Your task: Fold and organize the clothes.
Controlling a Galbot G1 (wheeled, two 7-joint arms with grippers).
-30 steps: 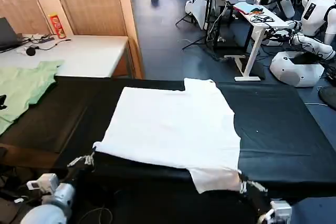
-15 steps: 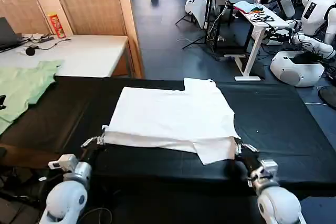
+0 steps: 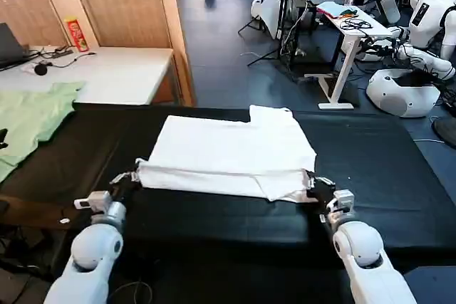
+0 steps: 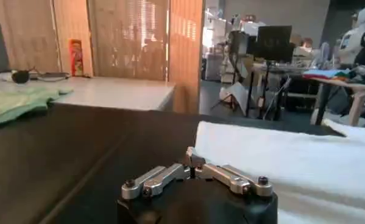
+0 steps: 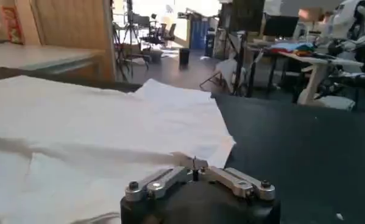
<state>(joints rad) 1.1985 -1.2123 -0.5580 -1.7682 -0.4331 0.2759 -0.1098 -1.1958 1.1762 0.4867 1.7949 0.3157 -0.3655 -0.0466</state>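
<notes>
T-shirt (image 3: 231,153) hem farther forward now

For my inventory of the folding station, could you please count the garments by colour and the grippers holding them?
White T-shirt, on the black table: 1
Pale green garment, at the table's left end: 1
Grippers shut on the T-shirt's near edge, left gripper and right gripper: 0
Total: 2

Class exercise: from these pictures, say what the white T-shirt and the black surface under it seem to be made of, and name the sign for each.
White T-shirt: soft matte knit, probably cotton; it drapes and creases at the fold. Black surface: looks like matte cloth or a padded cover, without shine; exact material unclear.
</notes>
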